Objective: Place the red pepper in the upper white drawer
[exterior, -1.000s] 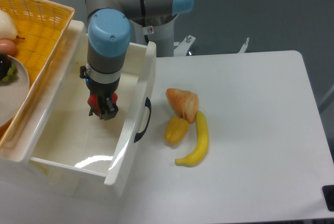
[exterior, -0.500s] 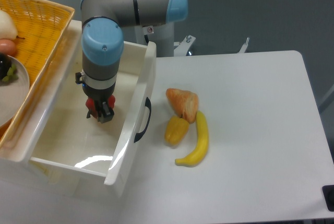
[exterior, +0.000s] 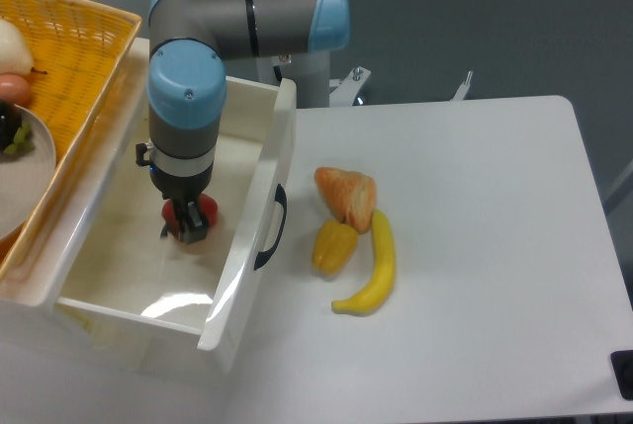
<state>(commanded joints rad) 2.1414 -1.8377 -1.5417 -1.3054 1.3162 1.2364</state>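
Arm reached down from the top of the view into the open drawer [exterior: 259, 182], wrist pointed straight down. Pincer [exterior: 185, 226] sat low inside the drawer, near its floor, toward the middle of the compartment.

Pepper [exterior: 205, 212] lay in the drawer, right at the pincer tip. Red showed on both sides of the dark fingers [exterior: 189, 229], more of it on the right, toward the drawer front. The wrist and fingers covered the top of the pepper, so its stem could not be made out. Pepper looked to be at or very close to the drawer floor; whether it rested on the floor could not be settled from this angle.

Pincer state: the fingers stood against the pepper, but whether they were pressing on it or spread off it could not be told; the wrist hid the gap.

Drawer was pulled out, its front panel with the black handle [exterior: 270, 227] facing the desk [exterior: 475, 246]. A glare patch lay on the floor near the front right corner.

Left of the drawer, a yellow basket [exterior: 74, 53] sat along its edge, holding a white plate [exterior: 22, 182] with some fruit at the view's border.

On the desk, just right of the drawer front, a croissant [exterior: 347, 195], a yellow pepper [exterior: 334, 246] and a banana [exterior: 375, 268] lay clustered together, touching or nearly so. All three were well clear of the pincer.
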